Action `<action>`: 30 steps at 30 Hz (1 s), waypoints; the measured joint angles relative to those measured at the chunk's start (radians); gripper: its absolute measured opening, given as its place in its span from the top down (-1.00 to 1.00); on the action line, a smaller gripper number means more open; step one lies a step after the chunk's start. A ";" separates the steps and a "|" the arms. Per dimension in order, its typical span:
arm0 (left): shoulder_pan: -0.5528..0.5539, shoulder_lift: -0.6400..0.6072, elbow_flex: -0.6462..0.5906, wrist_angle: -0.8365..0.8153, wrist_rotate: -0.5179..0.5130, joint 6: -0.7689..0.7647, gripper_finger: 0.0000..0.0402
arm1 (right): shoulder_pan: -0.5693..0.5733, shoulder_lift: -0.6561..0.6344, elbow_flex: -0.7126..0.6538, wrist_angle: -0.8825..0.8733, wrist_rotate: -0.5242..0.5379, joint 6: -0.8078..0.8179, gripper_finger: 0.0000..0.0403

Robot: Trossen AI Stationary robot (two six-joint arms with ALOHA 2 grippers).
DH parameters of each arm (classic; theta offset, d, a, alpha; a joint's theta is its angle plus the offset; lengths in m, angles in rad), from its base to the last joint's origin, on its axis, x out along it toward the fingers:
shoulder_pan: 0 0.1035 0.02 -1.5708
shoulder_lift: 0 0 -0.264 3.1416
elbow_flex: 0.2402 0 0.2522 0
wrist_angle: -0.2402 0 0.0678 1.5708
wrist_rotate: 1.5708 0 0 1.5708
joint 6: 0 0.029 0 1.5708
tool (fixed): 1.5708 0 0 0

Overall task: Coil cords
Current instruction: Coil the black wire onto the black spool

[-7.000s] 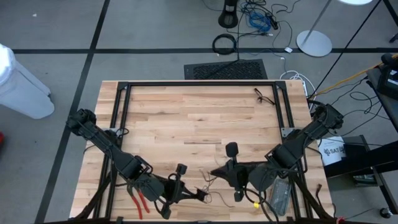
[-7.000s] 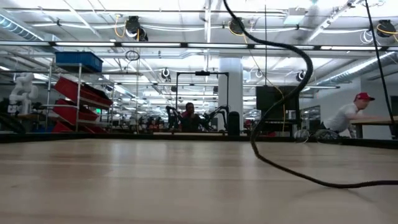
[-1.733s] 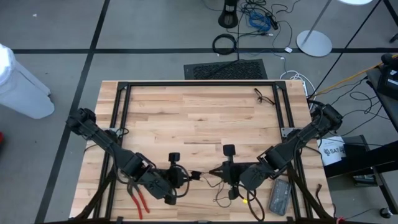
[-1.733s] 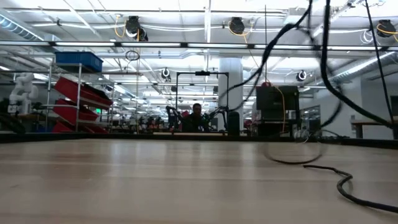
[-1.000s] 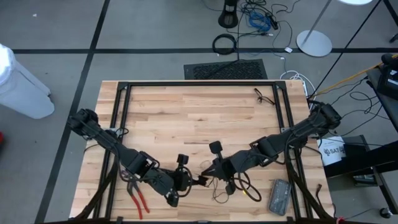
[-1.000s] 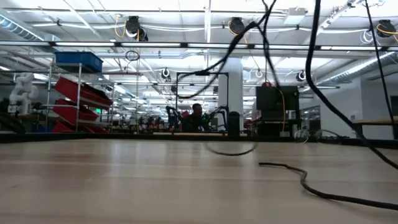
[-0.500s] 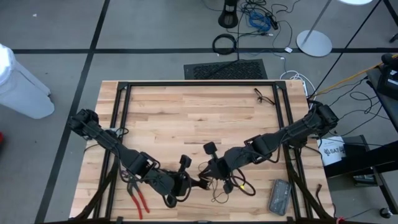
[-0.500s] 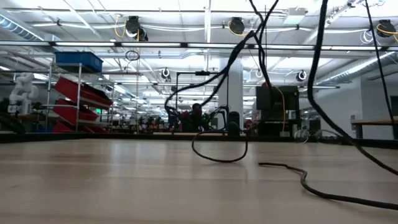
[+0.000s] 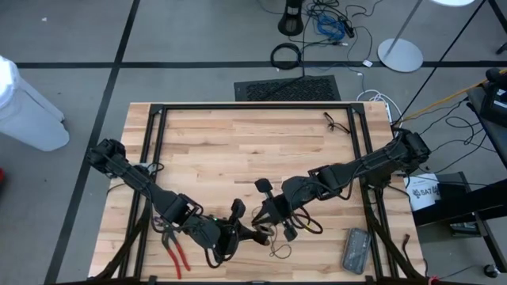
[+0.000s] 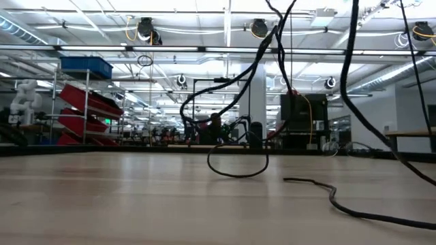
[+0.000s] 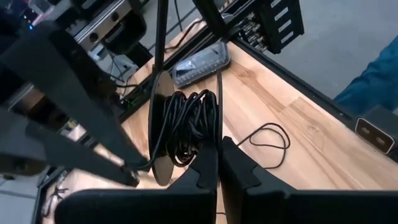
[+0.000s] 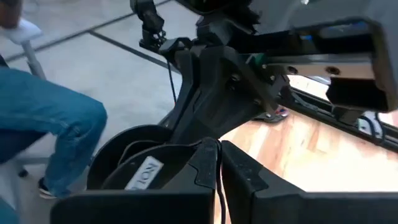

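Black cord (image 9: 279,248), both claws pinched shut

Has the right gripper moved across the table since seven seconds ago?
Yes. In the high view the right gripper has swung leftward, away from the grey box by the table's near right edge, and now sits close to the left gripper.

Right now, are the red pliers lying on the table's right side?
No. In the high view the pliers lie near the table's front left corner, beside the left arm.
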 joint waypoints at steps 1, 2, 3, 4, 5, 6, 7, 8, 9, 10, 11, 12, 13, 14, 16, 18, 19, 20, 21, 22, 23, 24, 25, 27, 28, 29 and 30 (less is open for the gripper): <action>0.000 0.000 0.000 0.002 0.000 0.006 0.99 | -0.004 0.000 0.000 0.001 -0.006 0.011 0.94; 0.000 0.000 0.000 0.003 0.001 0.007 0.99 | -0.008 0.000 0.000 0.002 -0.006 0.021 0.93; 0.000 0.000 0.000 0.005 0.002 0.008 1.00 | -0.010 0.000 0.000 0.002 -0.005 0.027 0.92; 0.000 0.001 0.000 0.007 0.004 0.008 1.00 | -0.015 0.000 0.000 0.002 -0.009 0.031 0.91; 0.000 0.001 0.000 0.011 0.006 0.009 1.00 | -0.019 0.000 0.000 0.004 -0.024 0.033 0.90; 0.000 0.001 0.000 0.017 0.007 0.016 1.00 | -0.023 0.000 0.000 0.006 -0.041 0.034 0.89; -0.004 0.001 0.000 0.024 0.007 0.028 1.00 | -0.028 0.000 0.000 0.006 -0.055 0.034 0.88; -0.007 0.001 0.000 0.029 0.007 0.038 1.00 | -0.031 0.000 0.000 0.006 -0.068 0.036 0.87; -0.011 0.001 0.000 0.031 0.006 0.051 1.00 | -0.036 0.000 0.000 0.007 -0.081 0.037 0.86; -0.015 0.001 0.000 0.034 0.007 0.058 1.00 | -0.040 0.000 0.000 0.009 -0.087 0.041 0.86; -0.020 0.001 0.000 0.039 0.007 0.061 1.00 | -0.043 0.000 0.000 0.010 -0.094 0.042 0.85; -0.023 0.001 0.000 0.047 0.007 0.069 1.00 | -0.047 0.000 0.000 0.010 -0.105 0.043 0.85; -0.027 0.001 0.000 0.056 0.007 0.079 1.00 | -0.050 0.000 0.000 0.010 -0.115 0.043 0.84; -0.029 0.001 0.000 0.063 0.007 0.084 1.00 | -0.053 0.000 0.000 0.010 -0.117 0.042 0.84; -0.033 0.001 0.000 0.077 0.006 0.087 1.00 | -0.059 0.000 0.000 0.008 -0.118 0.030 0.84; -0.033 0.001 0.000 0.083 -0.008 0.082 1.00 | -0.062 -0.012 -0.001 -0.010 -0.113 0.025 0.84; -0.033 0.001 0.000 0.084 -0.030 0.072 1.00 | -0.067 -0.022 -0.001 -0.020 -0.112 0.025 0.84; -0.034 0.001 0.000 0.085 -0.057 0.052 1.00 | -0.068 -0.036 -0.001 -0.038 -0.110 0.025 0.84; -0.035 0.001 0.000 0.084 -0.085 0.030 1.00 | -0.070 -0.053 -0.001 -0.064 -0.105 0.027 0.84; -0.035 0.001 0.000 0.083 -0.111 0.008 1.00 | -0.071 -0.071 -0.001 -0.096 -0.089 0.031 0.84; -0.035 0.001 0.000 0.078 -0.135 -0.013 1.00 | -0.072 -0.090 -0.001 -0.135 -0.066 0.037 0.84; -0.035 0.001 0.000 0.070 -0.153 -0.029 1.00 | -0.072 -0.109 -0.001 -0.179 -0.048 0.048 0.84; -0.035 0.001 0.000 0.062 -0.165 -0.044 1.00 | -0.072 -0.127 -0.001 -0.214 -0.032 0.062 0.84; -0.035 0.001 0.000 0.047 -0.174 -0.061 1.00 | -0.064 -0.168 -0.001 -0.264 -0.026 0.093 0.84; -0.035 0.001 0.000 0.042 -0.179 -0.074 1.00 | -0.059 -0.185 -0.001 -0.280 -0.022 0.108 0.84; -0.035 0.001 0.000 0.039 -0.185 -0.082 1.00 | -0.050 -0.206 -0.001 -0.293 -0.010 0.126 0.84; -0.035 0.001 0.000 0.037 -0.185 -0.089 1.00 | -0.036 -0.223 0.000 -0.316 0.017 0.146 0.84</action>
